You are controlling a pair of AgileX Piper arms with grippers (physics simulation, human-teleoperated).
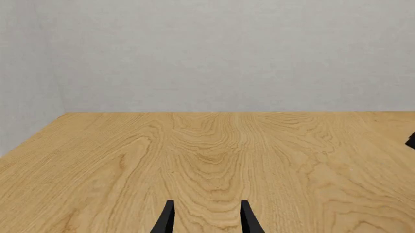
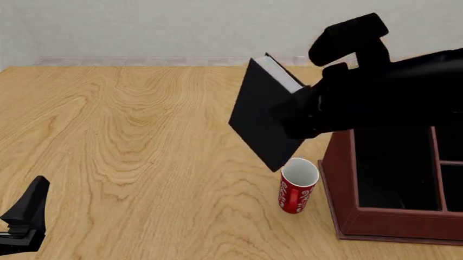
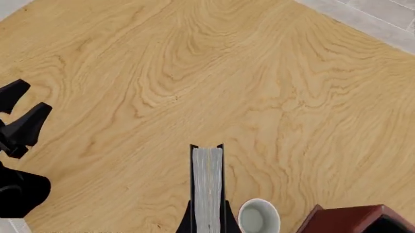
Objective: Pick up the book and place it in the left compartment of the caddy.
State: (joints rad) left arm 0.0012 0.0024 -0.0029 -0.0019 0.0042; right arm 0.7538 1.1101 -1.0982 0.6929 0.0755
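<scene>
The black book (image 2: 264, 116) with white page edges hangs tilted in the air, above the red mug and just left of the caddy (image 2: 340, 179). My right gripper (image 2: 295, 115) is shut on the book's right side. In the right wrist view the book (image 3: 207, 179) shows edge-on between the fingers of the right gripper (image 3: 207, 221). The caddy's long black left compartment (image 2: 394, 173) lies under my right arm, its far end hidden by the arm. My left gripper (image 2: 27, 212) rests at the near left, far from the book; its fingertips (image 1: 168, 218) stand apart with nothing between them.
A red-and-white mug (image 2: 298, 186) stands upright right beside the caddy's left wall, below the book's lower corner; it also shows as the mug (image 3: 259, 217) in the right wrist view. Smaller divided sections (image 2: 450, 179) lie at the caddy's right. A wall bounds the table's far edge.
</scene>
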